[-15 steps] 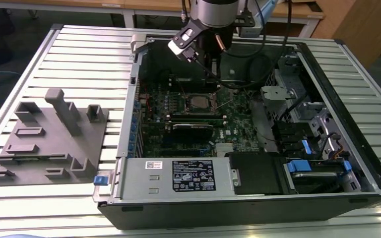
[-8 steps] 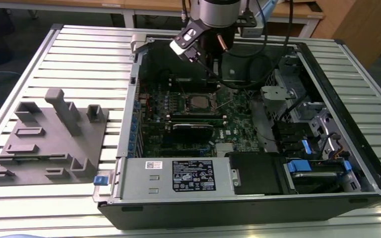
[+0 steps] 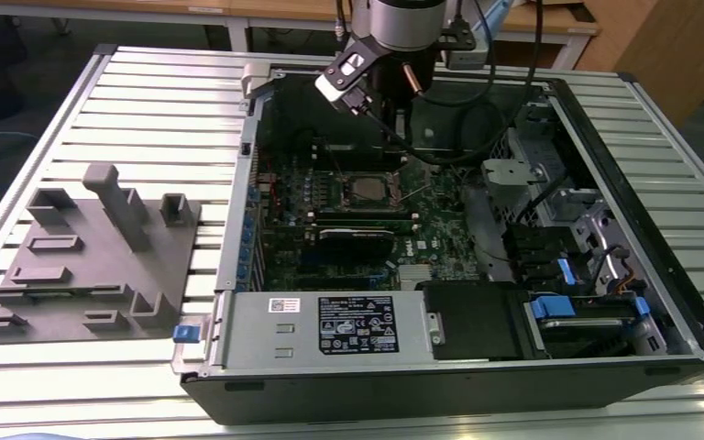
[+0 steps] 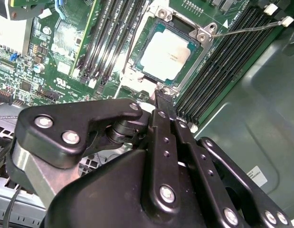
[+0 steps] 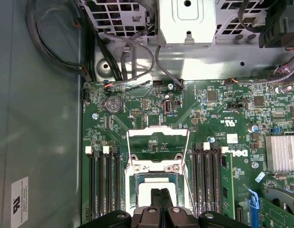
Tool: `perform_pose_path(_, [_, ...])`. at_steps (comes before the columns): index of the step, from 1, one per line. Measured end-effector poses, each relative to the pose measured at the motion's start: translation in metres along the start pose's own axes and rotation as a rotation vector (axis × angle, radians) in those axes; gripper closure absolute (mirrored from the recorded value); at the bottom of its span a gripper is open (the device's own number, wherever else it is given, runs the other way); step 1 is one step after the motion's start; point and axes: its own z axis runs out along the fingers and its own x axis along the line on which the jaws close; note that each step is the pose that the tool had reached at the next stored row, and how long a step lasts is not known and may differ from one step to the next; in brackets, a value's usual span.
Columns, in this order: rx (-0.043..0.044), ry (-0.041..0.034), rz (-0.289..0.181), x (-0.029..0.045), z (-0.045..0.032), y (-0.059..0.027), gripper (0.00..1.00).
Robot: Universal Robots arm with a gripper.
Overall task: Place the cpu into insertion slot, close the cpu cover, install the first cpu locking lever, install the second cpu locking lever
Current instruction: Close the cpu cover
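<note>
The cpu (image 4: 166,56), a small square chip with a silvery top, lies flat in the insertion slot (image 4: 198,50) on the green motherboard (image 3: 327,215). The cpu cover (image 5: 158,129), a thin silver frame with a window, is swung open and lies beyond the insertion slot (image 5: 133,179). A thin wire locking lever (image 4: 246,28) sticks out unlatched to one side. My gripper (image 4: 162,95) is shut with nothing between its fingers, its tips right at the slot's near edge. In the first wrist view the gripper (image 5: 160,194) hangs over that same edge. The arm (image 3: 395,27) reaches down into the open case.
Black memory slots (image 5: 206,175) flank the socket on both sides. A finned heatsink (image 5: 282,154) sits on the board nearby. Cables (image 5: 128,52) and a metal cage (image 5: 187,21) line the case wall. A grey fixture block (image 3: 83,257) stands on the slatted table at the exterior view's left.
</note>
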Motion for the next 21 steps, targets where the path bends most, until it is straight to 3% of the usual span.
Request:
perform_pose_path(11, [0.0, 0.0, 0.0, 0.0, 0.0001, 0.0013, 0.89])
perform_pose_path(21, [0.0, 0.0, 0.0, 0.0004, 0.001, 0.0102, 0.89])
